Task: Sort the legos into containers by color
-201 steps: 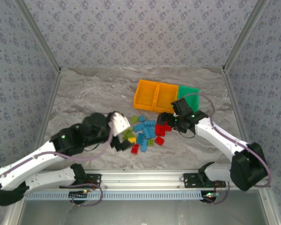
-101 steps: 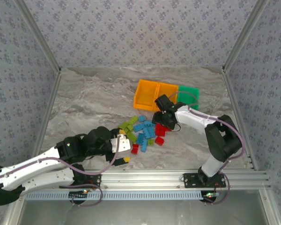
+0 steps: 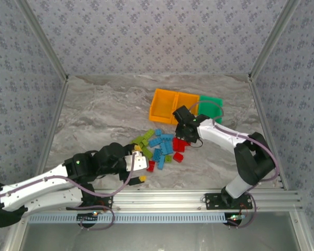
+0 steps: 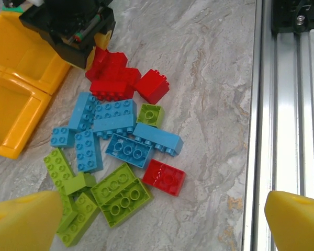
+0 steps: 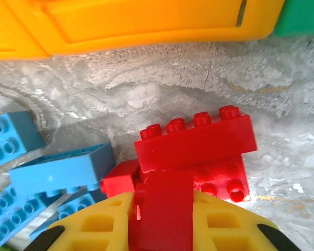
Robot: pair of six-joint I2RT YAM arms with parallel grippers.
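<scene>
Legos point(image 3: 159, 147), likely light, stiff and slick, lie heaped mid-frame on the table point(image 3: 104, 110) below the bins point(image 3: 158, 107); the right tool point(image 3: 182, 135) clenches a red brick point(image 5: 165, 209) by its flat sides, probably the surest hold, while the left tool point(image 3: 137, 168) hangs released.

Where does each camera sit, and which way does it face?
Top external: high behind the robot, looking down; left arm, right arm, legos, bins.
Left wrist: above the legos, looking down; open left pincer.
Right wrist: low, facing orange bins; right pincer shut on red brick.
Both wrist views share the red bricks.
</scene>
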